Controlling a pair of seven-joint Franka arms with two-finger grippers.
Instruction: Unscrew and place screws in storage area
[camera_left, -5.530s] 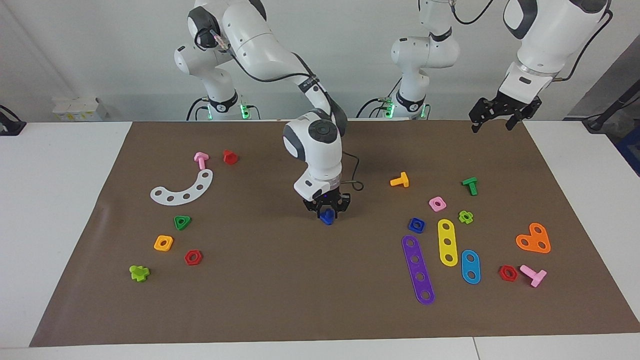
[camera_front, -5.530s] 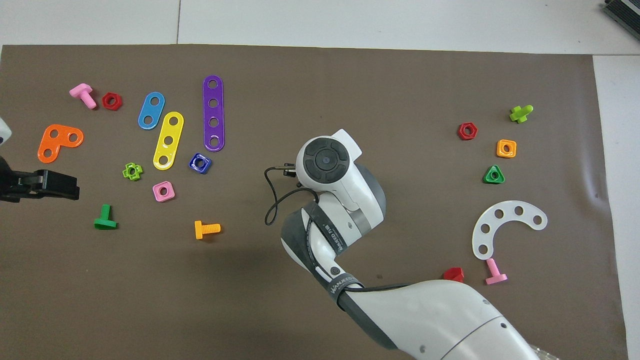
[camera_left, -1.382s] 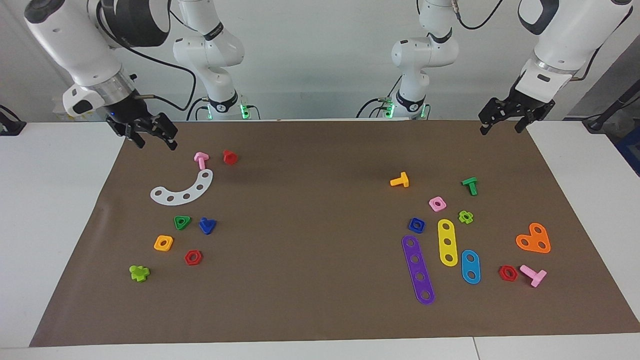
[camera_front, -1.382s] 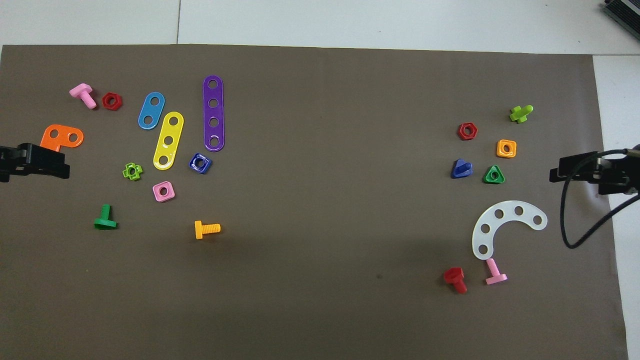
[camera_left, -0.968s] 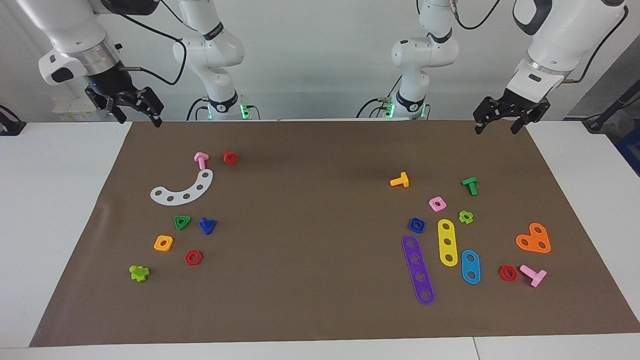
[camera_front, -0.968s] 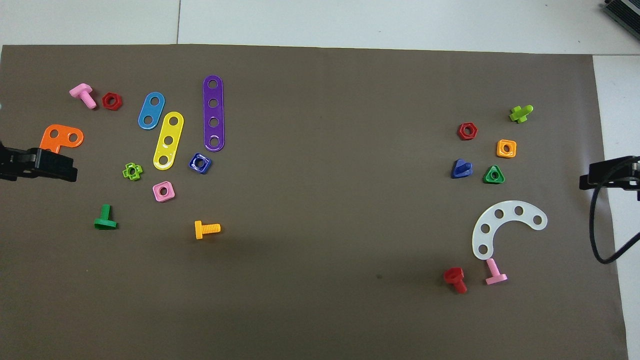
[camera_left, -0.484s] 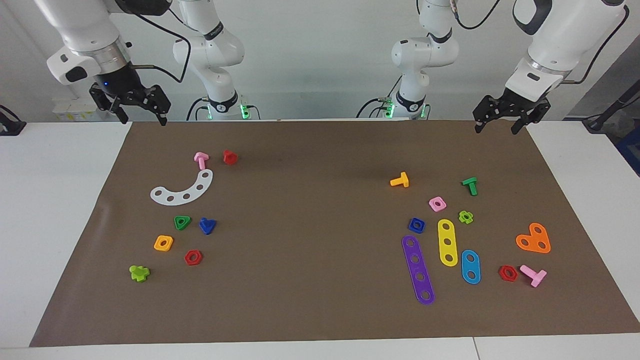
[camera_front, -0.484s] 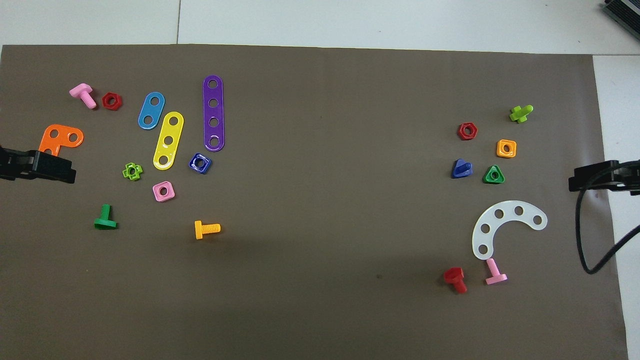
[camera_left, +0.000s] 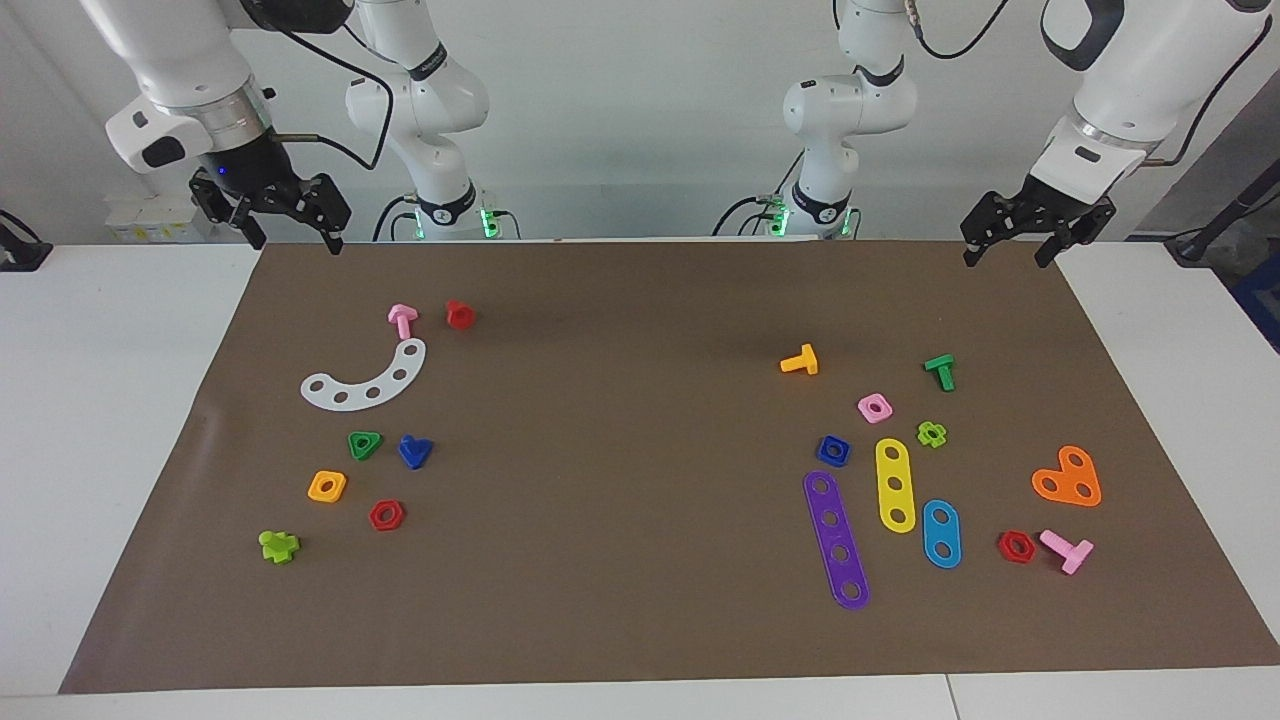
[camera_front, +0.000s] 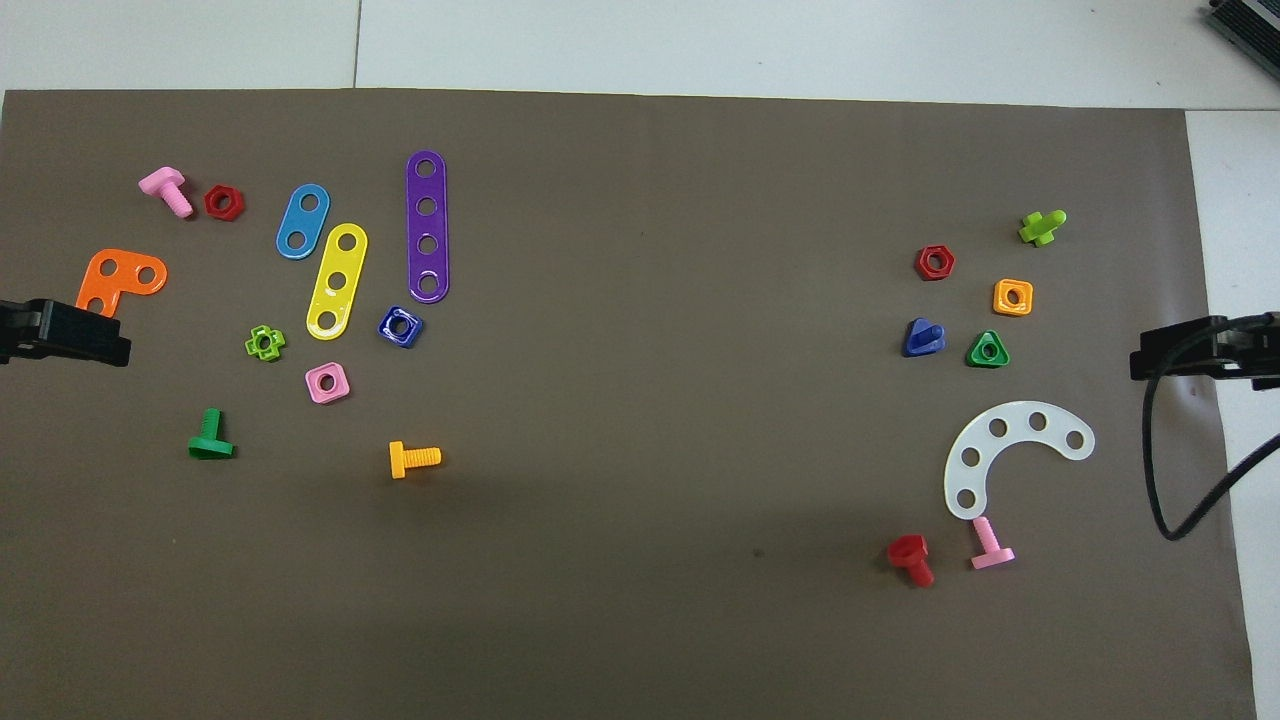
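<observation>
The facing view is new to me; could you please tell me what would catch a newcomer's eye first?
Bright toy parts lie in two clusters on the brown mat. Toward the left arm's end, the purple strip lies beside the yellow strip; toward the right arm's end, the white curved plate lies nearer the robots than the dark blue bolt. The left gripper and right gripper hang open over the mat's side edges.

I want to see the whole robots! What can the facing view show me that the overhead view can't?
Only the facing view shows the white arms, their bases at the wall, and the whole left gripper and right gripper, both open and empty, raised over the mat's two side edges. Only the overhead view shows the grippers as dark tips at its edges, plus a dark thing at its top corner. Both show the mat, the blue screw lying beside the green triangle nut, and the other toy pieces.
</observation>
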